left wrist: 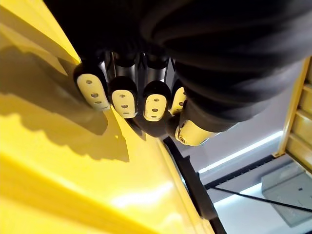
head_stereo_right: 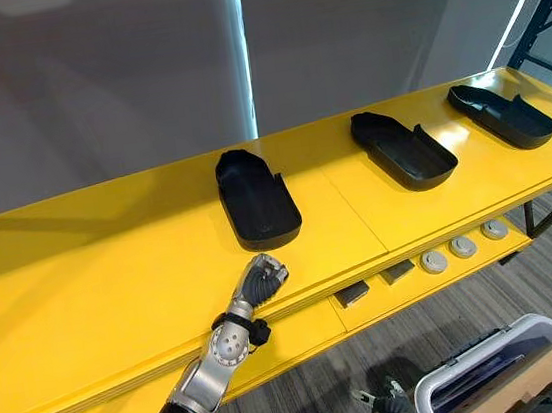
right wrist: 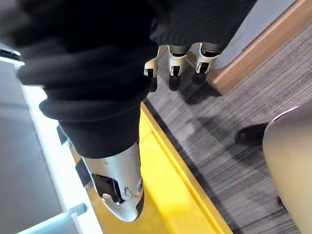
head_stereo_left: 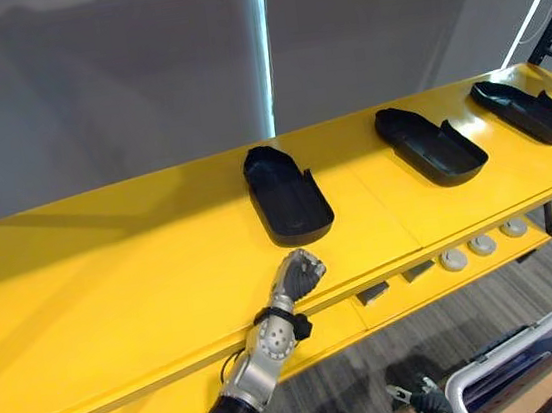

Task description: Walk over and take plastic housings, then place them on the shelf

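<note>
On yellow shelf (head_stereo_left: pixel 115 287): three black housings (head_stereo_left: pixel 288 195) (head_stereo_left: pixel 429 142) (head_stereo_left: pixel 528 110); grey wall (head_stereo_left: pixel 89 78) behind.

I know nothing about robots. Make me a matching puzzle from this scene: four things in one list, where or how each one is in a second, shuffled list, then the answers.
Things
1. left hand
2. leftmost black housing
3. rightmost black housing
4. round grey parts

Place or state
A. on the lower level of the yellow shelf
B. at the far right end of the shelf top
C. fingers curled, holding nothing, near the shelf's front edge
D. on the shelf top just beyond the hand

Pairs: 1-C, 2-D, 3-B, 4-A
</note>
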Available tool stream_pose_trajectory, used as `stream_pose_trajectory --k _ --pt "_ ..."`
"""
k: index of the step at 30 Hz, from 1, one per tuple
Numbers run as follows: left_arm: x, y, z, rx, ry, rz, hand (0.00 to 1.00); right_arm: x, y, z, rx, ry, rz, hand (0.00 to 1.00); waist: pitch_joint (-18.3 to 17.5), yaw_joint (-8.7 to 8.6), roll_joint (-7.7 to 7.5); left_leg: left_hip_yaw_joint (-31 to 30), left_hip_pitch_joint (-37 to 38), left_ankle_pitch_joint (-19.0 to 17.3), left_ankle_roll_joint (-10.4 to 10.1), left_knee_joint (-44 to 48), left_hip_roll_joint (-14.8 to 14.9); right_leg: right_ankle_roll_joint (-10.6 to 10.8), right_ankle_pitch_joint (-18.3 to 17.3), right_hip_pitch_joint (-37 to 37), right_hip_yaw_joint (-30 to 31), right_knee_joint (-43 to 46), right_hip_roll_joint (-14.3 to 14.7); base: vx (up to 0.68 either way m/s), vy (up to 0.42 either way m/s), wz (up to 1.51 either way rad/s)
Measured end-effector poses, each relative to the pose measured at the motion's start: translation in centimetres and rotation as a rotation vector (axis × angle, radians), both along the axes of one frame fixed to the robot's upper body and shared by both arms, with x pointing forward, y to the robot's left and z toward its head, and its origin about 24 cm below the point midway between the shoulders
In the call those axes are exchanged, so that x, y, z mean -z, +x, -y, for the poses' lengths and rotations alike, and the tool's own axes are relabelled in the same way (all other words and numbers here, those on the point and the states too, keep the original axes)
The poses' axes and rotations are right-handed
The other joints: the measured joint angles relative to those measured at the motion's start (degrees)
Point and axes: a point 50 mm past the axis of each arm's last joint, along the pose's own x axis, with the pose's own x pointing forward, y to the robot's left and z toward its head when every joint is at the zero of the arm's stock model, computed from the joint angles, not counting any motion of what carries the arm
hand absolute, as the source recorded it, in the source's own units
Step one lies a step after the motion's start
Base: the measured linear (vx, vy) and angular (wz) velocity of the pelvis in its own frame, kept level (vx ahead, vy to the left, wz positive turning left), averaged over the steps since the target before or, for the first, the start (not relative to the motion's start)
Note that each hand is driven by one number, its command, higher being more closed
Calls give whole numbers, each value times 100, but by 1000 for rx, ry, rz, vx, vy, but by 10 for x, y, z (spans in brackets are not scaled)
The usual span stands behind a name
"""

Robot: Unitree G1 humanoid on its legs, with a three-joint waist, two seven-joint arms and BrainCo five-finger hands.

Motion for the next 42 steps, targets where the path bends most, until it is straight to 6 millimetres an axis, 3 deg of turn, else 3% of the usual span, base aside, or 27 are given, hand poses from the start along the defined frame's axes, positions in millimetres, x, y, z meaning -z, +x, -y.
stream_pose_trajectory --k 11,25,30,33,35,36,38,40,41,42 --pt "-10 22 -10 -83 14 37 100 -3 10 3 -7 -10 23 0 128 -134 -61 86 21 0 0 -74 -11 -1 1 -83 111 -6 4 -27 4 -5" --pt "-18 22 -12 -102 -35 62 100 -3 11 3 -9 -12 25 0 179 -145 -58 95 19 -1 3 -82 -26 0 0 -83 127 -5 -3 -22 1 -1" --pt "-49 -1 -9 -24 -165 168 100 -3 10 3 -4 -17 20 0 269 -132 -30 -29 -11 26 45 -91 -65 8 -5 -76 80 18 -37 -8 8 6" --pt "-93 -18 -15 11 -294 348 100 -1 6 2 -4 -14 3 0 269 -84 -31 -144 -67 26 46 -46 -83 14 -10 -77 10 20 -63 -13 13 14" --pt "-128 -34 -35 -13 -395 525 100 2 2 2 -3 -8 -18 0 270 28 -27 -224 -91 16 60 47 -94 14 -11 -39 -18 21 -78 -27 11 8" --pt "-136 -39 -45 -46 -421 572 100 2 1 2 -5 -10 -21 0 271 46 -25 -286 -81 7 71 75 -95 15 -14 -14 -28 22 -79 -27 -1 16" --pt "-152 -56 -86 -214 -485 713 100 3 -1 5 -8 -15 -31 0 275 101 -8 -431 -39 -26 110 159 -97 28 -54 110 -118 35 -84 -39 -4 25" --pt "-151 -67 -115 -360 -502 758 100 4 -3 8 -9 -20 -44 0 279 207 7 -469 6 -40 112 173 -85 16 -156 116 -159 189 -84 -63 -10 23" --pt "-144 -80 -144 -536 -537 782 100 4 -5 9 -5 -23 -49 0 281 236 16 -589 -12 -67 100 200 -87 30 -268 133 -251 326 -98 -84 -18 32" --pt "-139 -86 -155 -604 -548 782 100 4 -5 9 -4 -22 -49 0 280 243 18 -623 8 -76 92 188 -85 29 -316 131 -291 394 -104 -86 -23 42"
